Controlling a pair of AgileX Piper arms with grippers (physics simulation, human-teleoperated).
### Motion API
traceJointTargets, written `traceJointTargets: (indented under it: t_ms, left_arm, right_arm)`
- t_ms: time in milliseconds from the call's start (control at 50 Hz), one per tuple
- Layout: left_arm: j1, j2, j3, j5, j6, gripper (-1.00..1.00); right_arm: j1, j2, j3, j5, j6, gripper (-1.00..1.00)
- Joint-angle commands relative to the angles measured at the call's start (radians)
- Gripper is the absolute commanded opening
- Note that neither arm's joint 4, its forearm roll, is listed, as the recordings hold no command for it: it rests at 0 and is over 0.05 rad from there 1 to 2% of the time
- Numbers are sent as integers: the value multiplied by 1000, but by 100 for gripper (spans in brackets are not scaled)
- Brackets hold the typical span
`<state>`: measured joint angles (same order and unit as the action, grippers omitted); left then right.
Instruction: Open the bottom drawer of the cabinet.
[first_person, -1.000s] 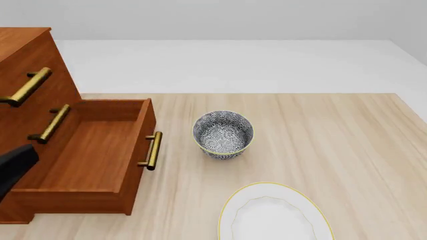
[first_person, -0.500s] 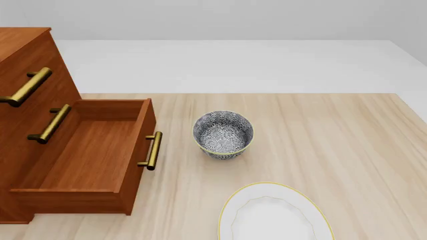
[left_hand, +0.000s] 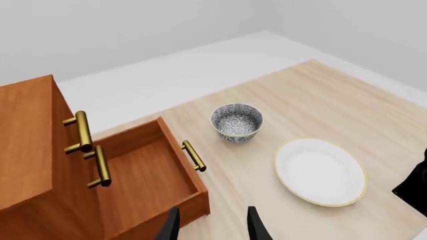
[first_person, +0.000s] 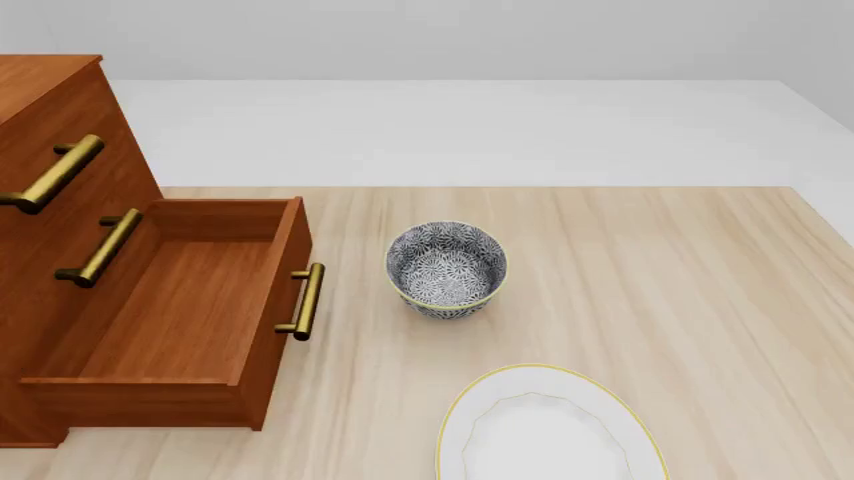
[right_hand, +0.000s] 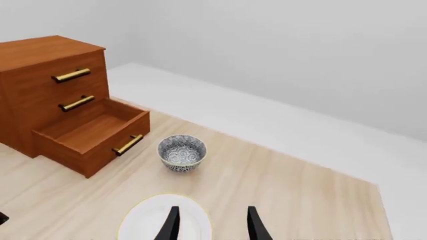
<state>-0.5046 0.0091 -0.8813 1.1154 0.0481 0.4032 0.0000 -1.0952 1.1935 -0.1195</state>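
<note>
**Reddish-brown bottom drawer drawn out: task judged at its final stage**

Reddish-brown wood forms the large cabinet (first_person: 54, 150), a chest of three stacked drawers, each fitted with a brass bar handle. It is placed at the left edge of the light wooden table (first_person: 667, 290). The bottom drawer (first_person: 174, 310), a reddish-brown wooden box with one brass bar handle (first_person: 303, 301), is seen pulled well out of the cabinet toward the table's middle, its bare interior fully exposed. The two drawers above it are seen closed.

A blue-and-white patterned bowl (first_person: 447, 268) stands near the drawer front, apart from the handle. A white oval plate with a yellow rim (first_person: 547, 425) lies at the near edge of the table, apart from the bowl.

Neither arm is shown in the front view. In the left wrist view, the left gripper (left_hand: 212, 227) is held above the table near the drawer's front corner, its dark fingers spread apart with nothing between them. In the right wrist view, the right gripper (right_hand: 211, 222) is likewise parted and empty, held high above the plate.

The opening step is judged to be complete, since the drawer stands open and no gripper is in contact with the handle. No further pull appears to be called for. Any next move should only keep both arms well clear of the open drawer and the bowl.
</note>
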Motion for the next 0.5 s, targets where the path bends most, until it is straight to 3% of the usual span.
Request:
traceJointTargets:
  t_ms: [20, 500]
  left_arm:
    - [-4, -9, -9, 57, -14, 100]
    - [-4, -9, 20, 62, -39, 100]
  right_arm:
    - [26, 0, 29, -1, 23, 100]
    - [39, 0, 132, -36, 83, 100]
